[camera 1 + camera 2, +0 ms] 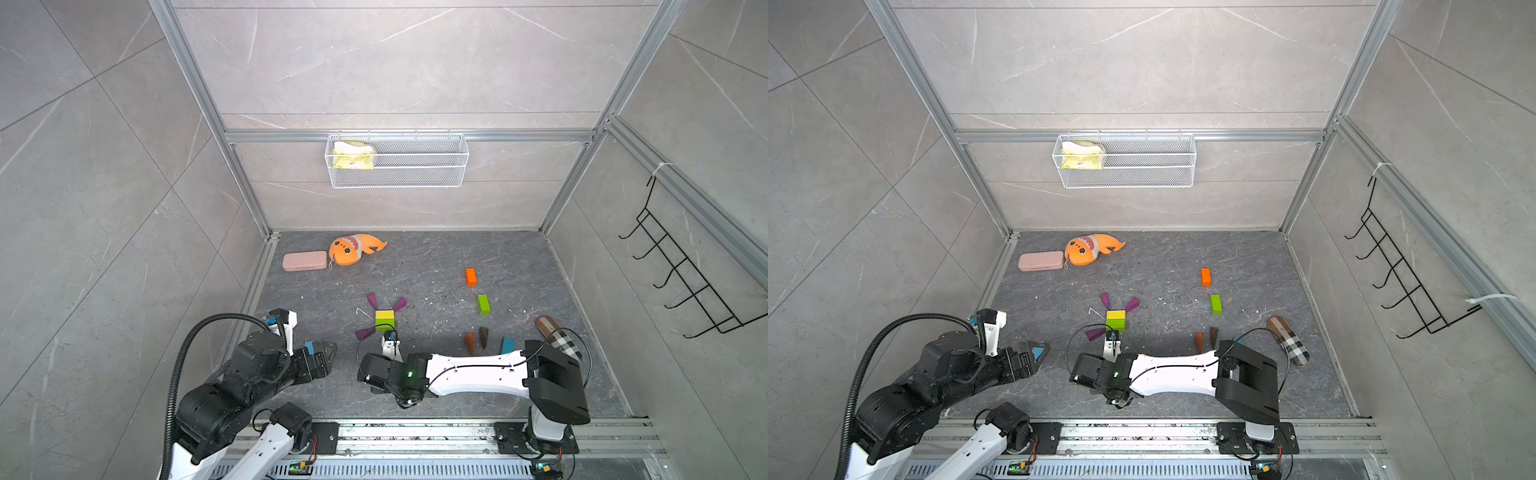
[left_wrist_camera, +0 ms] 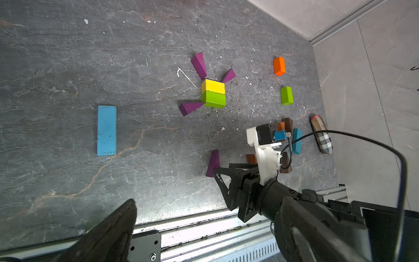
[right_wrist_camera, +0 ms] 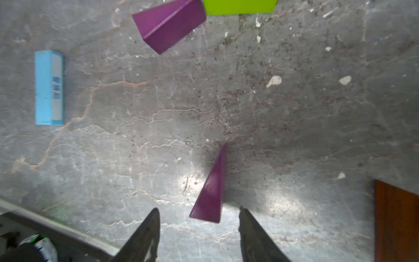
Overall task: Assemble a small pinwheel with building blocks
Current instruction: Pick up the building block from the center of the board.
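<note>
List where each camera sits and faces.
Top views: high over the front rail, facing down and backward; both arms show.
Left wrist: on the left arm, facing down at the pinwheel and right hand; both own fingers show.
Right wrist: facing down at a purple wedge between its fingers.
Shared: both wrist views show that wedge and a blue bar.

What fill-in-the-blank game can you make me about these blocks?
The brick touching the yellow brick is ___.
___ purple wedges lie around that pair.
The end effector straddling the fourth wedge is the ___ one.
The case beside the shark is ___.
Missing words: green; three; right; pink.
</note>
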